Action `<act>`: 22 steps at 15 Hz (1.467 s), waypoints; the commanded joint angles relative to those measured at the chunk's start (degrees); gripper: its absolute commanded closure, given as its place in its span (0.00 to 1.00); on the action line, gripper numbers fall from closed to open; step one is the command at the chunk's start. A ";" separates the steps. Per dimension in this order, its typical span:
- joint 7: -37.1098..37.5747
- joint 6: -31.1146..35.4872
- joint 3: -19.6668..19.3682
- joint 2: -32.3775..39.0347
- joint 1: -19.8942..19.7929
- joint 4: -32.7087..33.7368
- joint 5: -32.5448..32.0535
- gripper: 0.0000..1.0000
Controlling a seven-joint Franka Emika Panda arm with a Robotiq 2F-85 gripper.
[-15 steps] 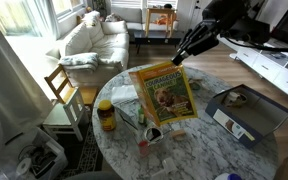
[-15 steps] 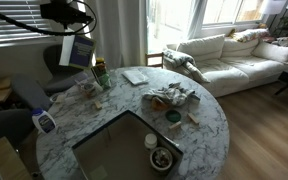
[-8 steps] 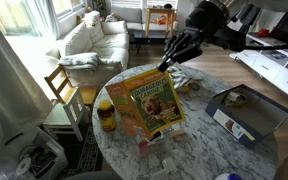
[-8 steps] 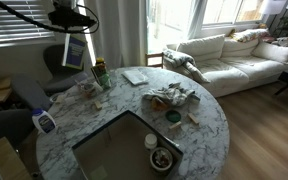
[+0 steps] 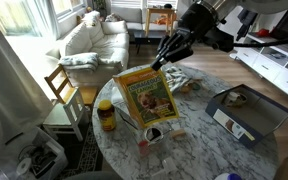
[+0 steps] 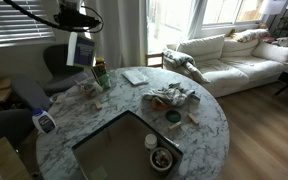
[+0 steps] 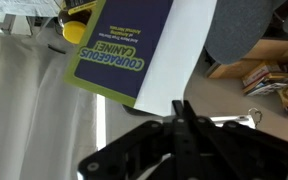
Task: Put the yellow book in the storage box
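Observation:
My gripper (image 5: 162, 62) is shut on the top edge of the yellow book (image 5: 147, 97) and holds it hanging, tilted, in the air over the round marble table (image 5: 199, 135). The cover shows a green-framed picture. In an exterior view the book (image 6: 80, 48) shows its blue back below the gripper (image 6: 79, 27). In the wrist view the closed fingers (image 7: 181, 108) pinch the book (image 7: 134, 45), whose blue back and a white page show. The grey storage box (image 5: 246, 112) stands open on the table's right side, well apart from the book; it also shows in an exterior view (image 6: 29, 97).
A jar with a yellow lid (image 5: 106, 116) stands on the table to the left of the book. Small items (image 5: 149, 138) lie at the table's near edge. A wooden chair (image 5: 62, 95) stands beside the table. The open storage box (image 6: 124, 145) and a cloth pile (image 6: 172, 97) are on the table.
The gripper has carried the book to the left over the table, away from the storage box, and tilted it a little more. The grip on the book has not changed.

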 commanded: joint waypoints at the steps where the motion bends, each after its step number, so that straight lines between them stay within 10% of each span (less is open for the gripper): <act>1: -2.53 -2.39 0.83 1.36 -1.75 2.94 2.17 1.00; 22: -4.80 -1.28 1.55 4.54 -4.33 4.84 2.59 1.00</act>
